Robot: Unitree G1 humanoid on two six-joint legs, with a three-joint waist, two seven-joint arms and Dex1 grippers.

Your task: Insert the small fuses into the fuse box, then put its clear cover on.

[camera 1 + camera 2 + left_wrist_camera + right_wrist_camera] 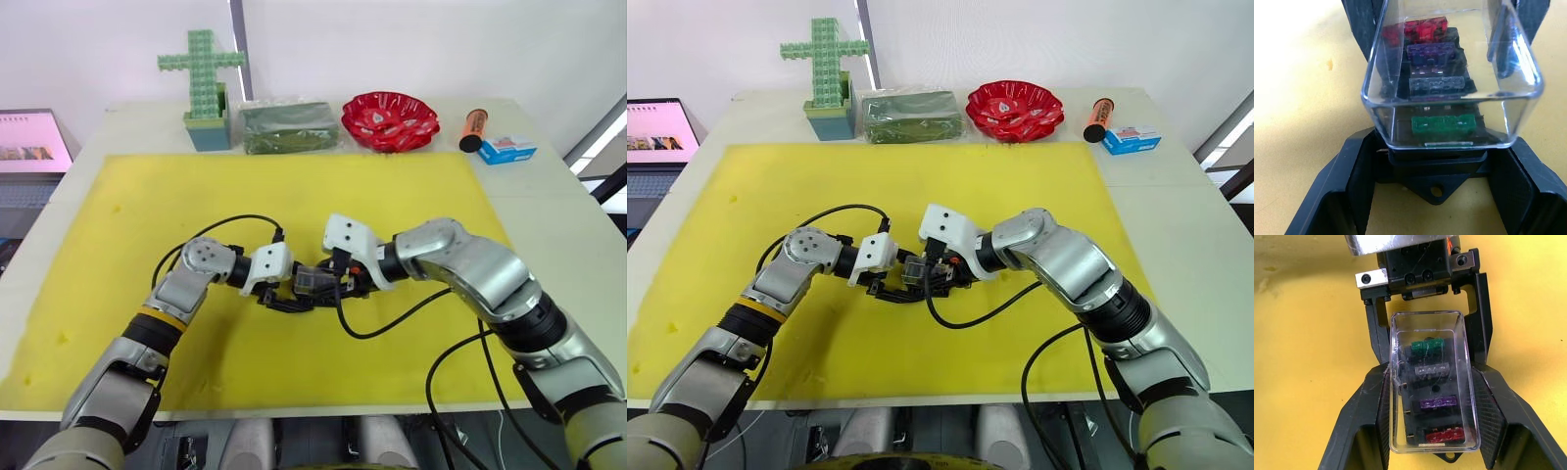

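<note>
I see a big yellow mat (294,215) over most of the table (549,215). Along the top of the frame, from left to right, sit a green block cross (203,78), a dark green packet (289,127), a red bowl (390,120), an orange tube (473,129) and a small blue box (507,150).

Low in the middle of the frame my two arms meet. The left gripper (284,297) and the right gripper (328,286) come at each other from both sides — the fuse box (1432,166) is between them, just above the mat.

My left fingers (1347,186) squeeze the black fuse box at its base. My right fingers (1376,416) press on both long sides of the clear cover (1432,382), which sits over the box.

Through the cover I can see the small fuses (1435,382) standing in a row in their slots — green, grey, purple, red.
</note>
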